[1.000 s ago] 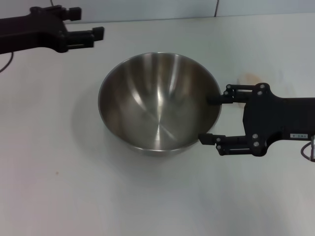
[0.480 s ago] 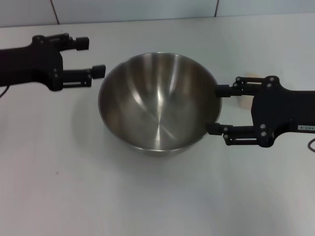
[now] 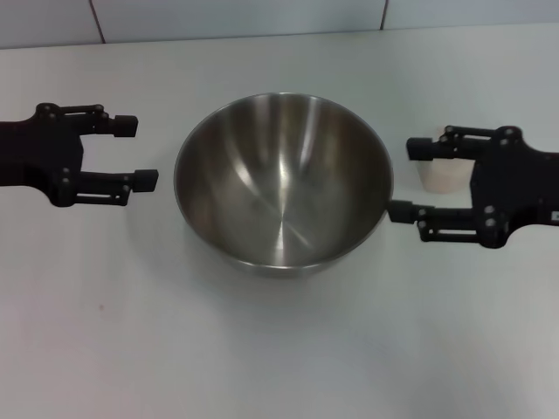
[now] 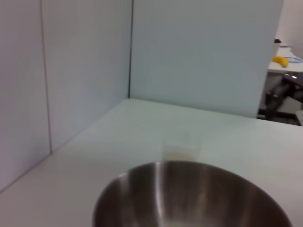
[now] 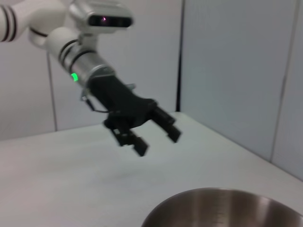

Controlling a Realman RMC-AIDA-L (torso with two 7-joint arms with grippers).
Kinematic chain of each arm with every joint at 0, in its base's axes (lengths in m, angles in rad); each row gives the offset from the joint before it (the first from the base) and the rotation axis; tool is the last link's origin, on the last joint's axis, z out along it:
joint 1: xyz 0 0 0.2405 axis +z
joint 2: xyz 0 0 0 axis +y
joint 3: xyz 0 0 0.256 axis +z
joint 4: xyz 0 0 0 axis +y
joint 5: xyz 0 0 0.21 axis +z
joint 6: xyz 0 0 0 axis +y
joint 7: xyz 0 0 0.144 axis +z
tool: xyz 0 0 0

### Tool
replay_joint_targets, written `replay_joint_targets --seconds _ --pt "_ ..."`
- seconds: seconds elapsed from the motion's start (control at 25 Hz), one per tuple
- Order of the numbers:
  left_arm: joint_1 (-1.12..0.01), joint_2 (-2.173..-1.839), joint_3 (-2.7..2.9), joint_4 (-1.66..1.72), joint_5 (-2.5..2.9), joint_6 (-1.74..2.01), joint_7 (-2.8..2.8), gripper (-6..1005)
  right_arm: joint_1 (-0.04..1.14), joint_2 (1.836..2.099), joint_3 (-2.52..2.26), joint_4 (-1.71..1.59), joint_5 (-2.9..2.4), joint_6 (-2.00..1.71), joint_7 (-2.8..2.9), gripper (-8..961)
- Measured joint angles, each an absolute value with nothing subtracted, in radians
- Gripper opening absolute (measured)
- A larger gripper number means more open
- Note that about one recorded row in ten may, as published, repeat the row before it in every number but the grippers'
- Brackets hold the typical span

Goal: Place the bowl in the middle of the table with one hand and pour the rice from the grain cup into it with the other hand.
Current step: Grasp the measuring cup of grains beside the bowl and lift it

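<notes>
Bowl set mid-desk, both grippers backing off spread and empty.
The bowl (image 3: 282, 183) sits centred on the desk (image 3: 279, 349). The right gripper (image 3: 403, 179) should now close around the cup (image 3: 444, 176) of rice just behind it; the left gripper (image 3: 140, 150) idles. Compared with a second ago, both have pulled away from the rim.

Lighting: bright, even, diffuse overhead. Table (image 3: 262, 349) rendered near-white in head view, w/ a soft grey shadow cast left of & below bowl (image 3: 284, 179). Vertical glare streaks noted on bowl's brushed inside. Left wrist view: soft overall, bowl rim out of focus, grain cup (image 4: 180, 147) barely discerned. Right wrist view: left gripper (image 5: 154, 135) slightly blurred; green ring light seen glowing on arm.
</notes>
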State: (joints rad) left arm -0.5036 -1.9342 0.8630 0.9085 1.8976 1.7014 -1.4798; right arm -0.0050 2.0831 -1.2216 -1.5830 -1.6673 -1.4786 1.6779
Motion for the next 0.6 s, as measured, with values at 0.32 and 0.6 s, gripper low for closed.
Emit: replay_joint_targets --seconds 0.32,0.6 --pt "-0.499 -1.933 0.861 0.908 1.897 1.71 -1.464 809 -0.037 2.087 -1.194 -1.544 -1.656 -1.412 1.678 743" --pt "-0.504 -1.94 0.86 0.91 1.901 1.711 -1.454 809 -0.072 2.088 -1.194 -1.496 -1.656 -1.279 1.645 743"
